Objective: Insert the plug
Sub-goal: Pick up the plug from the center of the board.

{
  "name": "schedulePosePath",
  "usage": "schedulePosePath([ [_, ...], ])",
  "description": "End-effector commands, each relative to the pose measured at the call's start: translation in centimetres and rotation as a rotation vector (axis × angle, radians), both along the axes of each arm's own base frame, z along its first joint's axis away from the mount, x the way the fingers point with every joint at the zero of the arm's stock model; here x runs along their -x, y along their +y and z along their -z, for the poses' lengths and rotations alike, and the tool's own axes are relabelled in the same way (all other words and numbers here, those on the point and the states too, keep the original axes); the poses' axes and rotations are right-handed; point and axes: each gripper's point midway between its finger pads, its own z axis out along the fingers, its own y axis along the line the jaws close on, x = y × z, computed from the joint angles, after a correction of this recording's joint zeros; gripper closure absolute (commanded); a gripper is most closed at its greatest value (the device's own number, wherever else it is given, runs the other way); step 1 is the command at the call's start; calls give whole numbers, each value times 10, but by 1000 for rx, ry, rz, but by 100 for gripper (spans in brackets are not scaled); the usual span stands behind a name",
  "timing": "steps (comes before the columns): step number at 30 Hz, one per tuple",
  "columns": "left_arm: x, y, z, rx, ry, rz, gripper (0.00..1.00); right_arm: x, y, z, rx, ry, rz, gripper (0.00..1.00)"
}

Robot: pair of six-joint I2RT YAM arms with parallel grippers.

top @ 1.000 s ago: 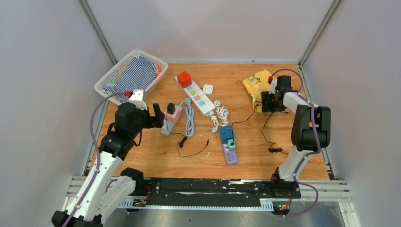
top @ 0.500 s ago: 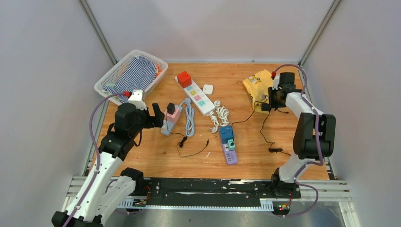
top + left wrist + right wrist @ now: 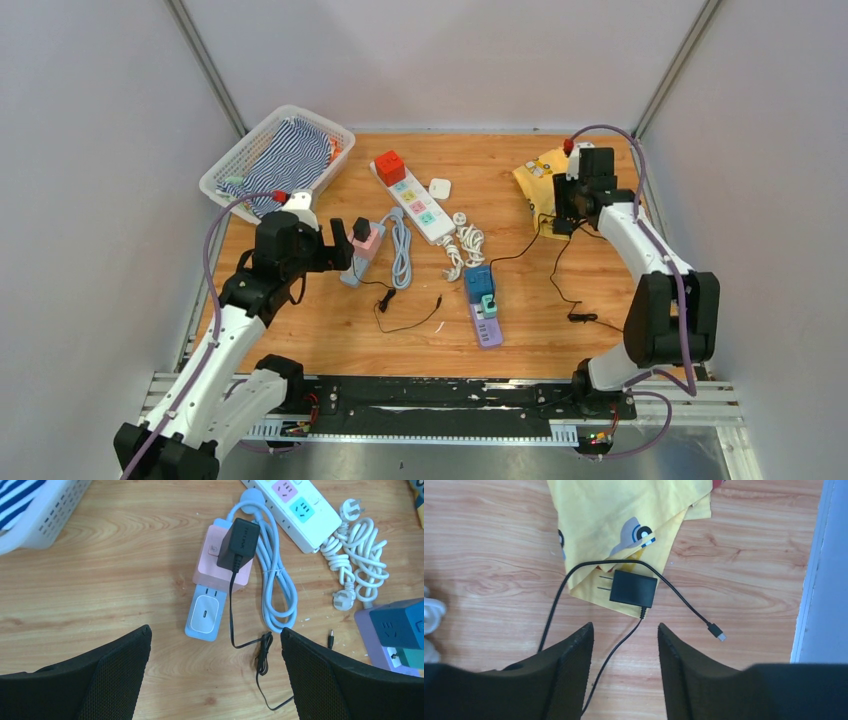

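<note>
Table (image 3: 330,335): bare wood along the near edge, with things scattered farther back.
Purple strip (image 3: 487,328): nearest the arms, around the middle, with a blue cube (image 3: 477,281) seated on its far end.
Left gripper (image 3: 214,632): fingers spread wide, holding nothing, hovering over the left side of the table.
Pink strip (image 3: 207,566): lies under the left gripper and has a light blue near end. A black adapter (image 3: 240,540) is seated in its pink part, and the adapter's thin cord trails toward the near side.
Right gripper (image 3: 625,627): fingers parted and empty, poised over the right side, just short of the loose plug.
Plug (image 3: 633,589): a black block lying flat at the near edge of the yellow cloth, not in any socket. Its two prongs point toward the table's middle, and its cable trails toward the near side, while another cable (image 3: 574,572) loops around it.
Yellow cloth (image 3: 624,510): crumpled in the far right corner.
White strip (image 3: 420,208): far middle, angled, with a red cube (image 3: 390,165) on its far end and coiled white cords (image 3: 465,245) beside it.
Basket (image 3: 215,185): far left corner, holding a striped cloth (image 3: 290,155).
</note>
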Motion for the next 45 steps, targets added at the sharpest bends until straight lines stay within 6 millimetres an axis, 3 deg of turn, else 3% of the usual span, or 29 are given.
schedulePosePath([
  [1, 1, -7, -6, 28, 12, 31, 0, 2, -8, 46, 16, 119, 9, 44],
  [7, 1, -6, -8, 26, 3, 31, 0, -9, -9, 72, -19, 184, -7, 38],
  [9, 1, -6, -8, 27, 1, 31, 0, -10, -26, 79, -13, 202, 26, 37],
  [12, 1, -6, -8, 27, 2, 30, 0, -11, -31, 90, -21, 227, 27, 35],
  [17, 0, -6, -9, 25, -1, 27, 0, -14, -21, 104, -82, 252, -14, 36],
  [25, -1, -5, -8, 20, 3, 24, 0, -18, -13, 105, -130, 251, -21, 30],
  [32, -1, -5, -7, 19, 5, 27, 0, -24, -22, 109, -86, 248, 10, 50],
  [39, 1, -10, -9, 28, 3, 56, 0, -25, -23, 100, -85, 220, 23, 65],
  [45, -4, -9, -13, 31, -4, 38, 9, -12, -18, 57, -46, 172, 52, 66],
])
